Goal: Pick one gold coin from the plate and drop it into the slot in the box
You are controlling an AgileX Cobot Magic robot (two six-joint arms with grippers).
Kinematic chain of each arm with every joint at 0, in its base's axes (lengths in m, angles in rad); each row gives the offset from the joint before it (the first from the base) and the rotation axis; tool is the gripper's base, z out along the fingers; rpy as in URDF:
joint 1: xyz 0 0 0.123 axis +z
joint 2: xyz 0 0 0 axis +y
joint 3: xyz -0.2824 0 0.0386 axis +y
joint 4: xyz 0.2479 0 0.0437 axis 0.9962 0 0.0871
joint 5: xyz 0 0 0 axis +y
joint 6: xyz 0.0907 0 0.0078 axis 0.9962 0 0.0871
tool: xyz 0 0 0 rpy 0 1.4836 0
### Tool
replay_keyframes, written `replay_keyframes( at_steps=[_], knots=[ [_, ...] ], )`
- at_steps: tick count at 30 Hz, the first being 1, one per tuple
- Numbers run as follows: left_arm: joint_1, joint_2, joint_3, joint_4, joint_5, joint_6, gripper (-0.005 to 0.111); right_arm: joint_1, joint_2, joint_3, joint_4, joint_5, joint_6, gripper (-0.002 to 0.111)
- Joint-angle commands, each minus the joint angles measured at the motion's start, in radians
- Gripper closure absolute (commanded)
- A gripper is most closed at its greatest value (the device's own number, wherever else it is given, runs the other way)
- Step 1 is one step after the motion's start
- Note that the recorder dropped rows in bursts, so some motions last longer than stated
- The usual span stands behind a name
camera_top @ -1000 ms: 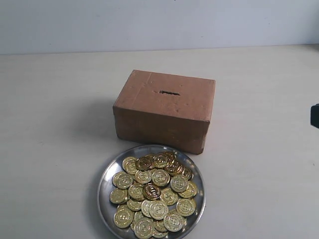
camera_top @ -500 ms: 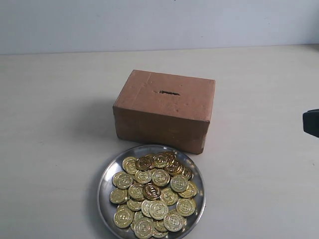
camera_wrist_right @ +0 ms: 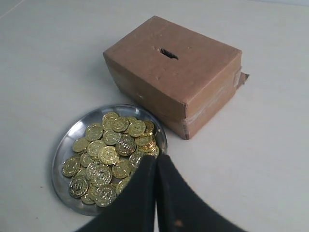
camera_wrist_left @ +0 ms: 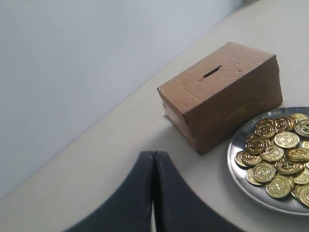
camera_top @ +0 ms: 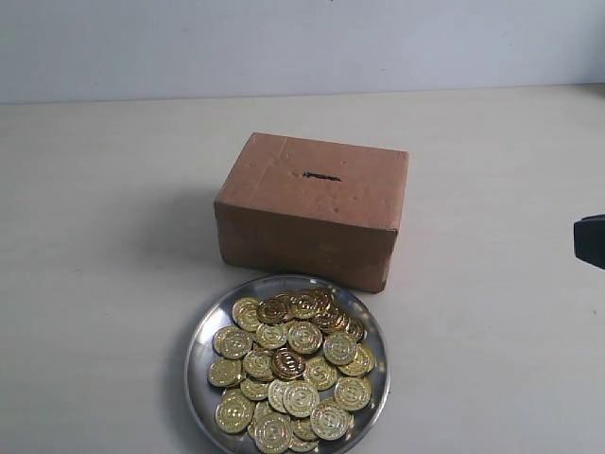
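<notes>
A round silver plate heaped with gold coins lies on the pale table in front of a brown cardboard box. The box slot is a short dark slit in the box's top face. My right gripper is shut and empty; only its black tip shows at the exterior view's right edge, right of the plate. My left gripper is shut and empty, away from box and plate, and does not show in the exterior view.
A pale wall rises behind the table's far edge. A torn cardboard flap sticks out at one end of the box.
My right gripper's black tip has come a little further in from the right edge of the exterior view. Box, plate and coins have not moved.
</notes>
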Motion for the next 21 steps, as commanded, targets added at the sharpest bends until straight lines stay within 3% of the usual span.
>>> replay_keyframes(
  at_steps=[1,17,21],
  knots=[
    [-0.004,-0.007,0.005,-0.004,-0.029,-0.001,0.107,0.004,0.013,-0.01,-0.019,0.006,0.0,0.108],
    [-0.004,-0.007,0.015,-0.004,-0.031,-0.001,0.107,0.004,0.489,-0.218,-0.023,0.046,-0.073,0.108],
    [-0.004,-0.007,0.015,-0.004,-0.031,-0.001,0.107,0.086,0.6,-0.264,-0.012,0.122,-0.164,0.108]
  ],
)
